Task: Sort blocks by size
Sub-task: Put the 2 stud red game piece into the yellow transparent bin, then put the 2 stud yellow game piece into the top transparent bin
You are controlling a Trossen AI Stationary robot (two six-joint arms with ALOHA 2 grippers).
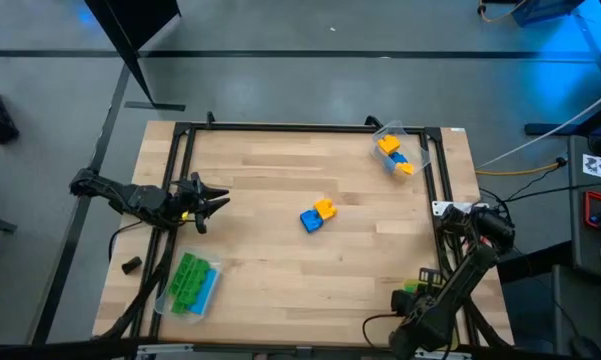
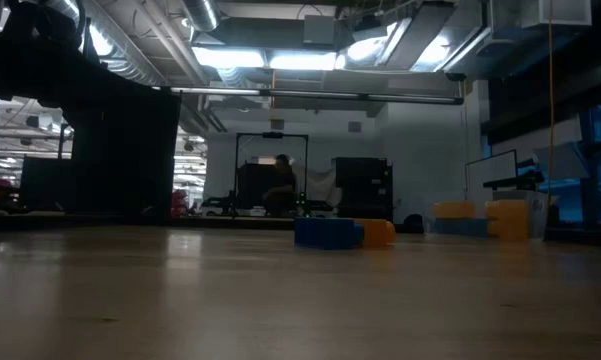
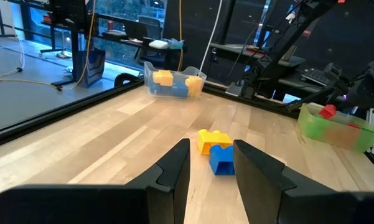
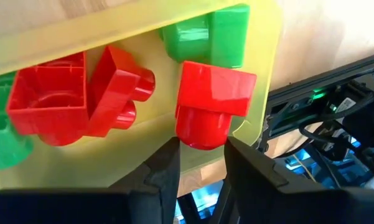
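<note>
Studded plastic blocks in four groups. Table centre: one blue block point(image 1: 311, 220) touching one yellow-orange block point(image 1: 325, 209); in the low view they read as a low blue and orange pair, studs not discernible. Far right corner: clear plastic tray point(image 1: 414, 139) holding yellow-orange and blue blocks point(image 1: 394, 154); count uncertain. Near left edge: second clear tray point(image 1: 213, 283) with stacked green blocks point(image 1: 189, 280), a blue piece alongside; individual bricks hard to separate. Near right corner: yellow tray point(image 4: 143, 25) containing red blocks point(image 4: 87, 93) and green blocks point(image 4: 211, 34), the green ones cut off at the frame edge; from above this tray is mostly hidden by the right arm. Left gripper point(image 3: 211, 165): at the table's left side, fingers parted with a clear gap, empty, aimed at the central pair, which lies well apart from it. Right gripper point(image 4: 202, 158): directly over the yellow tray, fingers narrowly parted, a single-stud red block point(image 4: 208, 102) held between the tips.
</note>
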